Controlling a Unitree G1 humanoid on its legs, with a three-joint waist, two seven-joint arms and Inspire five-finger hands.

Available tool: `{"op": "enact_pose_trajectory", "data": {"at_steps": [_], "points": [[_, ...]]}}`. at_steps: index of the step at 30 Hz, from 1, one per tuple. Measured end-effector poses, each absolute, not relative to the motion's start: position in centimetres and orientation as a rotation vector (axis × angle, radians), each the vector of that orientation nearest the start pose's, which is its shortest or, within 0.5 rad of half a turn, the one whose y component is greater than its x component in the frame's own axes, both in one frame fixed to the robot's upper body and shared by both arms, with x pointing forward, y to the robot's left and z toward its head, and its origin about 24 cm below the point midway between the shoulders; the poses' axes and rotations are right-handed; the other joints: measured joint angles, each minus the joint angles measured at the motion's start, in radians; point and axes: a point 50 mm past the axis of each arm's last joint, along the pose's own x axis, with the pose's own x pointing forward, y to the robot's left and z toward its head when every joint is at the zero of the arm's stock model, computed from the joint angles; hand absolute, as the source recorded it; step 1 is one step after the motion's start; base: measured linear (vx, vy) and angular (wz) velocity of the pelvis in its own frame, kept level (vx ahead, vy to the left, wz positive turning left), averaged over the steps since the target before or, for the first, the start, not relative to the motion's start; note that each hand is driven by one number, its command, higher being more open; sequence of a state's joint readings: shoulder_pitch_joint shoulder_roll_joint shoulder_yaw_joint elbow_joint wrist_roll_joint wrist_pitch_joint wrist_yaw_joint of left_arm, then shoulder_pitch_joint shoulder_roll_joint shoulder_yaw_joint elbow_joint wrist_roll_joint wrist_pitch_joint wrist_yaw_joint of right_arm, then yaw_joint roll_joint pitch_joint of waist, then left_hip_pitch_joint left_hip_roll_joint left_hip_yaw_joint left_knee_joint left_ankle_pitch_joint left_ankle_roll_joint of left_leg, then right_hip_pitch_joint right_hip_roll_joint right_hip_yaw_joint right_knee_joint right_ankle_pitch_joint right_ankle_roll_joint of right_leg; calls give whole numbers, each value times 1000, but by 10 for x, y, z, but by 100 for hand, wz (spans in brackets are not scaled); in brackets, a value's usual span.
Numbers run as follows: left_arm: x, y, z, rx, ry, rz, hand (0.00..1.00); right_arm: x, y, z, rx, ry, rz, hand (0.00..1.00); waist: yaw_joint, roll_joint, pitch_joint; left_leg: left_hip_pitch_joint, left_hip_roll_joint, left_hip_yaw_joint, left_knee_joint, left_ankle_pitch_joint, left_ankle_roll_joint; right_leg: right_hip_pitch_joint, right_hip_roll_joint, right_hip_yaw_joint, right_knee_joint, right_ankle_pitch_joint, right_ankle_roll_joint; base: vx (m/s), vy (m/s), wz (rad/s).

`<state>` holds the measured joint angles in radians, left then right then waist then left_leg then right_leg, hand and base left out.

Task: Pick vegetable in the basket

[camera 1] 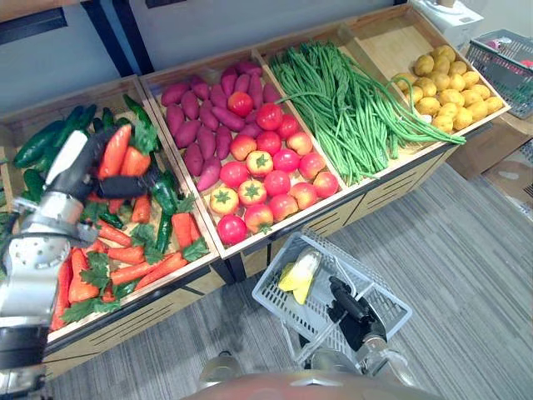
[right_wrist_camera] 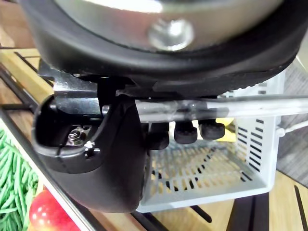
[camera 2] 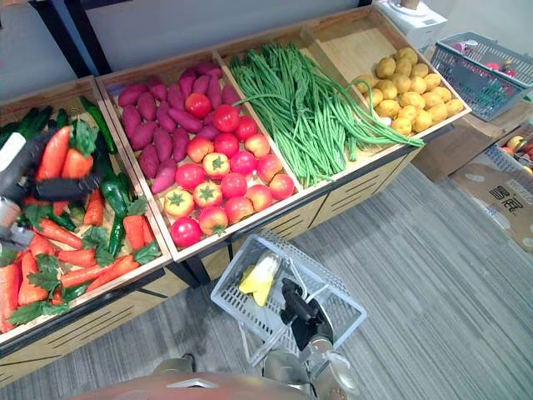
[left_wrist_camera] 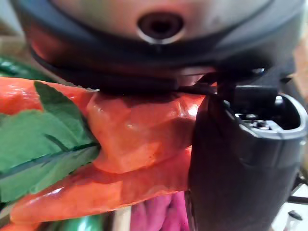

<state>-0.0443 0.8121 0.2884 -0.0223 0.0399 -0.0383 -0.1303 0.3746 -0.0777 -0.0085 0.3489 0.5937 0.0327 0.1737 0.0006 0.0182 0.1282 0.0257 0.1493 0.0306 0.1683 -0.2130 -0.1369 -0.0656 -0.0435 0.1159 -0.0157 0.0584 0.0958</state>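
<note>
Orange carrot, leafy top and all, sits clamped in the left hand's fingers over the carrot bin at the bench's left end. The pick looks made, so next it wants carrying across and down into the white basket. That hangs from the right hand, fingers curled round its handle. Close up, the wrist views show both grips plainly — from the head they are harder to judge.

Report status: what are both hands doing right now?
Left hand shut on carrots, over carrot bin. Right hand shut on basket handle. Basket holds one yellow item.
</note>
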Motion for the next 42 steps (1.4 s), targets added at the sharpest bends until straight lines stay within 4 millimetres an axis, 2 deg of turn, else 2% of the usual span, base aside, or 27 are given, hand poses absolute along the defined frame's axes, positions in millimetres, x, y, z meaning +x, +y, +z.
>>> {"op": "enact_pose_trajectory", "data": {"at_steps": [5,11,14,22,29,33,35,39,42], "points": [[252,321,183,894,-219,142,0,112,-181,-100,573,651,-159,0,-1,3,-25,1,0,-2,0,2,-1,5,1,-1,-1,1,-2,-5,4,1],[252,321,184,885,-229,154,0,103,-181,-104,580,675,-179,0,12,-9,-60,2,2,-5,-2,6,-4,4,5,0,-2,4,-5,0,0,0],[251,321,185,852,-246,155,0,100,-181,-105,586,682,-195,0,21,-11,-73,2,2,-7,-2,7,-5,4,6,0,-1,4,-6,0,0,0],[252,320,184,722,-275,153,0,97,-187,-108,609,677,-266,0,18,-16,-92,15,0,-13,-15,19,-6,11,5,-3,4,4,-7,-6,7,2],[259,296,158,669,-208,1,0,92,-210,-106,619,632,-393,0,-19,-17,-94,21,-4,-4,-16,20,-4,11,3,5,16,4,-7,-22,23,-3],[261,286,148,654,-180,-67,0,92,-225,-103,638,583,-494,0,-43,-14,-95,39,-4,33,-24,20,-4,-4,11,47,34,4,-7,-10,22,-30],[262,283,146,649,-176,-94,0,91,-244,-98,632,532,-574,0,-63,-11,-96,56,-6,59,-33,19,-3,-7,13,68,40,3,-7,-4,47,-33],[263,279,147,636,-187,-116,0,90,-278,-74,536,419,-679,0,-82,-3,-98,65,-7,87,-35,16,-1,-24,25,94,56,3,-6,-1,15,-22],[263,272,148,614,-210,-127,0,88,-293,-63,501,373,-716,0,-88,-3,-98,73,-3,111,-33,8,1,-29,31,113,63,3,-6,-9,19,-22]]}}
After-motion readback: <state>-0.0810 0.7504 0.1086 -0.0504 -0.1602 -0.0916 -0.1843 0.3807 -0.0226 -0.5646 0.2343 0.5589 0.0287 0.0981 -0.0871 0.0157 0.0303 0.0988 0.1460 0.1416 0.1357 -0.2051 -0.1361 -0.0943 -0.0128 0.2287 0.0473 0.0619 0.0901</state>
